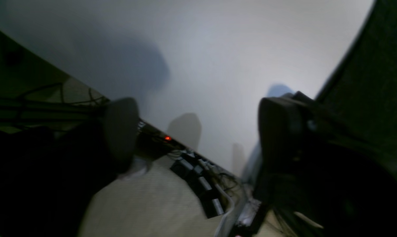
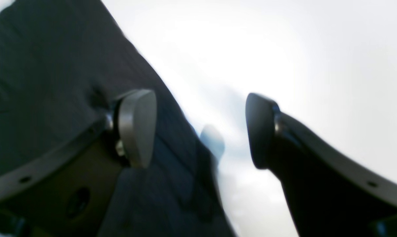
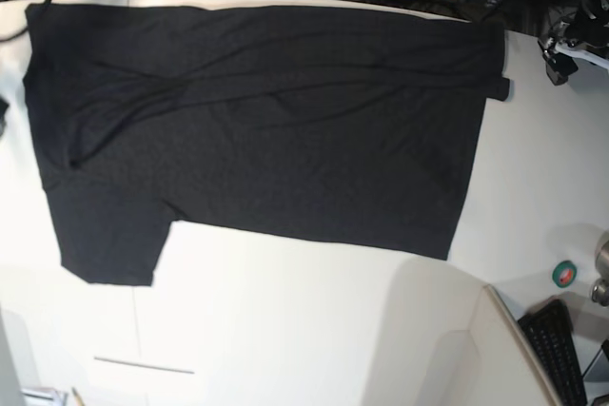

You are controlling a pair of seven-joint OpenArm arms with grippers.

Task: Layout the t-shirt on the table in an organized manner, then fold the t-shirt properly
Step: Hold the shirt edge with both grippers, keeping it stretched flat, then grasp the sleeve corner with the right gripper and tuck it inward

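In the left wrist view we see the left gripper [image 1: 198,131] with its jaws spread wide and nothing between them; behind the gap lies the pale desk [image 1: 218,49], and the black t-shirt [image 1: 376,65] fills the upper right corner of the frame. Along the lower middle, past the desk's edge, cables and a power strip [image 1: 198,184] lie on the floor, with a small red light among them. In the right wrist view the right gripper [image 2: 201,128] also has its jaws spread and empty, with the t-shirt [image 2: 53,65] covering the left side of the frame and the bright desk [image 2: 316,49] on the right. In the base view the t-shirt [image 3: 285,130] lies spread flat across the upper half of the desk [image 3: 285,330], one sleeve pointing toward the lower left; a keyboard [image 3: 557,349] sits at the lower right corner, and we can make out the left gripper at the upper right here.
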